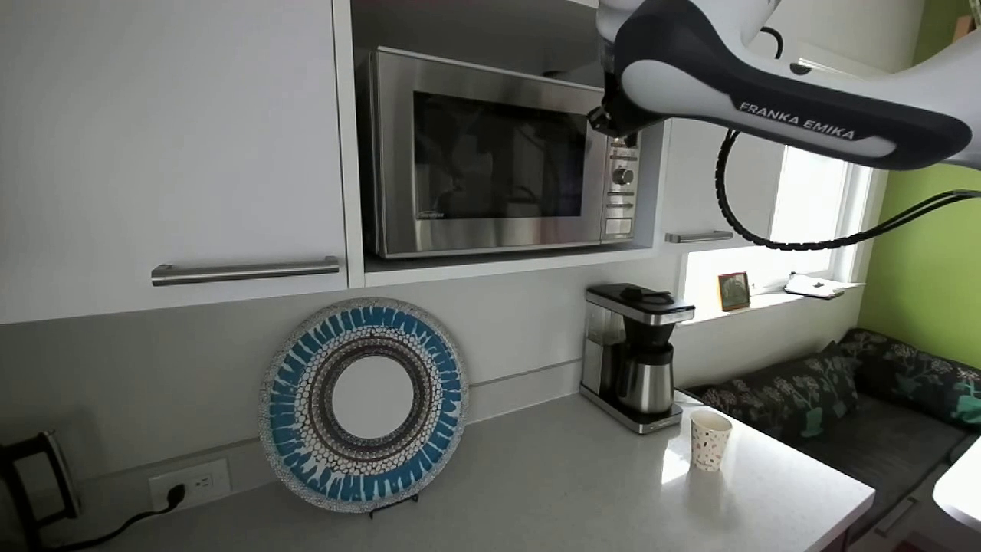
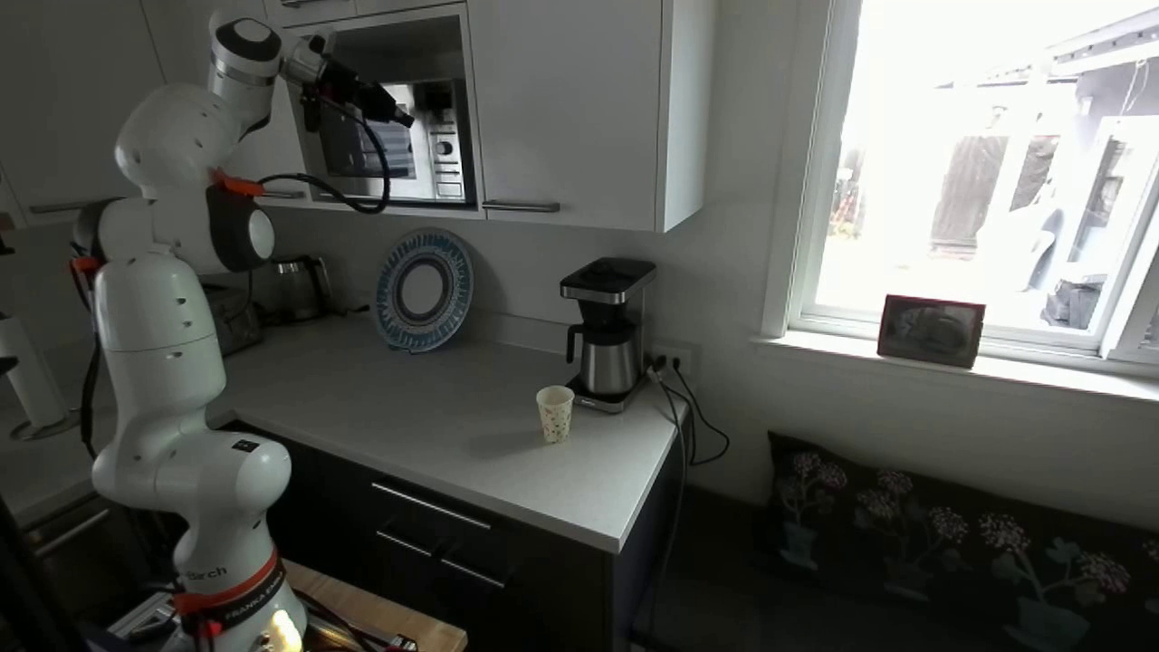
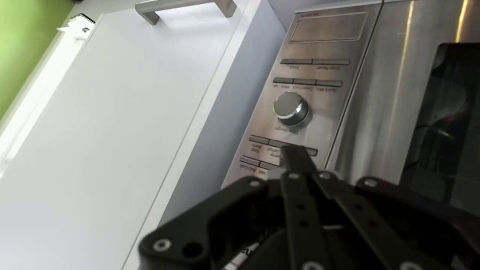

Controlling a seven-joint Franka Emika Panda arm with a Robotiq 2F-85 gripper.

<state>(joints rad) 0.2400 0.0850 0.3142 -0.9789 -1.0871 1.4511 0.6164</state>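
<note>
A stainless steel microwave (image 1: 490, 234) sits in an open cabinet niche; it also shows in an exterior view (image 2: 453, 186). The wrist view, upside down, shows its control panel (image 3: 322, 123) with a round silver knob (image 3: 290, 107) and rows of thin buttons (image 3: 283, 145). My gripper (image 3: 298, 159) is shut and empty; its black tips overlap the button row just below the knob in that picture. I cannot tell whether the tips touch the panel. In both exterior views the gripper (image 1: 600, 121) (image 2: 405, 118) is in front of the microwave, near its control side.
White cabinet doors with bar handles (image 1: 245, 271) (image 3: 180, 5) flank the niche. On the counter (image 1: 552, 475) below stand a blue-patterned round plate (image 1: 364, 475), a coffee maker (image 1: 640, 310), a speckled paper cup (image 1: 710, 441) and a kettle (image 2: 297, 290). A cable (image 1: 805, 246) loops from the arm.
</note>
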